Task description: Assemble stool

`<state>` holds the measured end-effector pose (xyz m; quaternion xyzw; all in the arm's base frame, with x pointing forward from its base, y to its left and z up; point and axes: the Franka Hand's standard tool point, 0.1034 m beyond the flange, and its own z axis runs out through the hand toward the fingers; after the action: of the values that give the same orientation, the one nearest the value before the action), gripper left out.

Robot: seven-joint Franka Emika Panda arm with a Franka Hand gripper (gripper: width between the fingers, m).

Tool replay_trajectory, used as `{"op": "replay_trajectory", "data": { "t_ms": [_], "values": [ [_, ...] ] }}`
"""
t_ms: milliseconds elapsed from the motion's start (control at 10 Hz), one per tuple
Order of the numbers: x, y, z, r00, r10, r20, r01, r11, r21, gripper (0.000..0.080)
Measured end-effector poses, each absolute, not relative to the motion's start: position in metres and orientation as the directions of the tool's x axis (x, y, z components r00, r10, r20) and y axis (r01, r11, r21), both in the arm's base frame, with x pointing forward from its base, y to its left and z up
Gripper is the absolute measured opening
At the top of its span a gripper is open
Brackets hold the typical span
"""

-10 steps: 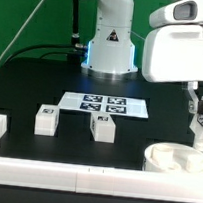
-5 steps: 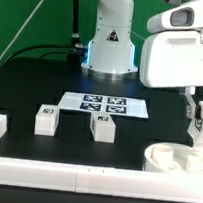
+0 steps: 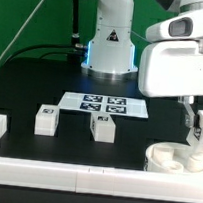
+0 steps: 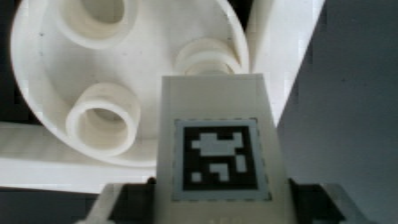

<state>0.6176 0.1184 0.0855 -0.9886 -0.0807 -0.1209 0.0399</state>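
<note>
**Held leg sinks toward the seat**
The seat (image 3: 172, 157) lies at the exterior view's right. The leg (image 3: 199, 133), clamped in the gripper (image 3: 199, 127) jaws, has come lower over it, so insertion looks close. Two other legs (image 3: 46, 119) stand well apart.

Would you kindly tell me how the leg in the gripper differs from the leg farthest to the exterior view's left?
The held leg is clamped between the fingers, while the left leg rests free on the table. The held leg hangs right at the seat; the left leg lies well apart from it. The held leg's tag faces the wrist camera; the left leg's tag faces up. Both are white blocks with a black-and-white tag.
</note>
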Motion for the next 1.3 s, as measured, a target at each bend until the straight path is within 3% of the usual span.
{"op": "replay_trajectory", "data": {
  "t_ms": [1200, 1300],
  "values": [
    [0.6148, 0.121, 0.0796, 0.931, 0.14, 0.338, 0.166, -0.985, -0.047, 0.0337],
    [0.6148, 0.1211, 0.0796, 0.931, 0.141, 0.338, 0.166, -0.985, -0.047, 0.0516]
  ]
}}
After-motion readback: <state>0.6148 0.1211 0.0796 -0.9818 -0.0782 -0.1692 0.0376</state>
